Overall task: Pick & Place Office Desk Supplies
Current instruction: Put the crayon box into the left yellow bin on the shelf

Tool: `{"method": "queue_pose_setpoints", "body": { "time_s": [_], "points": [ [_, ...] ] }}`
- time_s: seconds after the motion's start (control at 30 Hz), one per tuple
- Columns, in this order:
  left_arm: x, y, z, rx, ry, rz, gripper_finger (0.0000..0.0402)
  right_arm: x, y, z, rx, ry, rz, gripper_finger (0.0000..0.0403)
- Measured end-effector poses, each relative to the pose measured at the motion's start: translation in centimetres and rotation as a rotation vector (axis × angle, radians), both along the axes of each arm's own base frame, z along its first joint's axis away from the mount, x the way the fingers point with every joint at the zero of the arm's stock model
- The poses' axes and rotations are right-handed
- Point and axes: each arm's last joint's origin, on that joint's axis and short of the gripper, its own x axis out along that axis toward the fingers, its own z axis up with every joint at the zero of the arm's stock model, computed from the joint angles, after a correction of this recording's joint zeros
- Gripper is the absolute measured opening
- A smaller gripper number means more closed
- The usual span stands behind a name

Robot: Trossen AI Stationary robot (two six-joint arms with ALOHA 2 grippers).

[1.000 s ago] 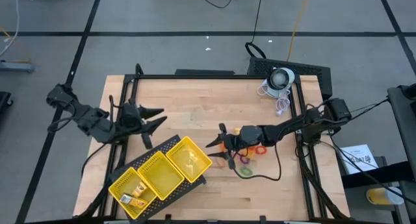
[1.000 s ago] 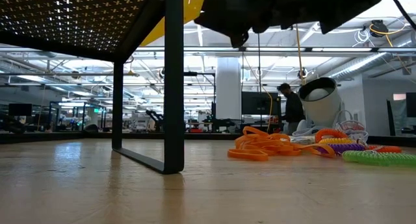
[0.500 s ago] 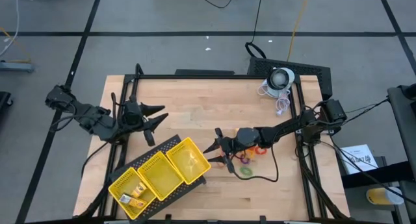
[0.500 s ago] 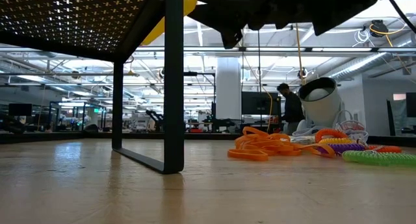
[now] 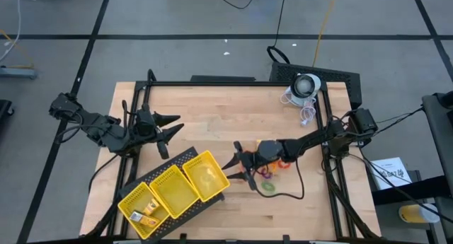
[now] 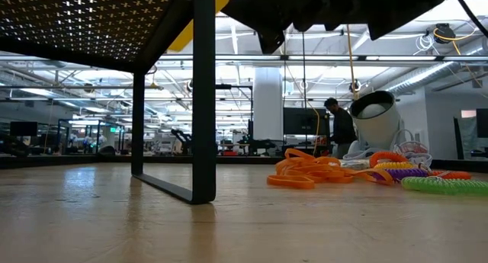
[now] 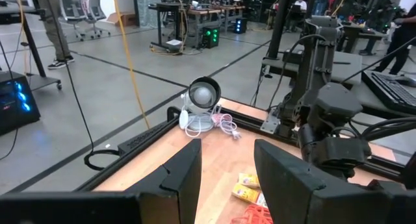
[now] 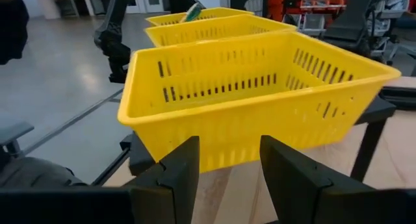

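Right gripper [image 5: 237, 167], fingers apart and empty, hovered mid-frame beside the yellow slotted plastic tray [image 5: 167, 194]; drifting closer risked knocking it; left gripper [image 5: 164, 133], also parted, waited upper left.

The worktop [image 5: 212, 109] is pale wood with a black frame. The tray [image 5: 175, 194] is bright yellow with slotted walls, on a black perforated stand [image 6: 84, 23]. Orange rubber bands [image 6: 301, 171] lie beside purple [image 6: 408, 172] and green [image 6: 442, 185] coiled rings. The lamp [image 5: 306, 85] is white.

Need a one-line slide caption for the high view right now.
Right gripper, open and empty, hovers between the yellow tray and the coloured rings, while the left gripper waits open behind the tray.
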Motion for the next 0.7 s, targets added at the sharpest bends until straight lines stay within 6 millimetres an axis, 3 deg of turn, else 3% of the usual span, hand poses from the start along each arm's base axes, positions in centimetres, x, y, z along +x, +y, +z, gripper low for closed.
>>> {"method": "queue_pose_setpoints", "body": {
  "time_s": [0.7],
  "points": [
    [0.0,0.0,0.01,-0.002,-0.001,0.0,0.015,0.06,0.0,0.46,-0.014,-0.054,0.001,0.0151]
  ]
}}
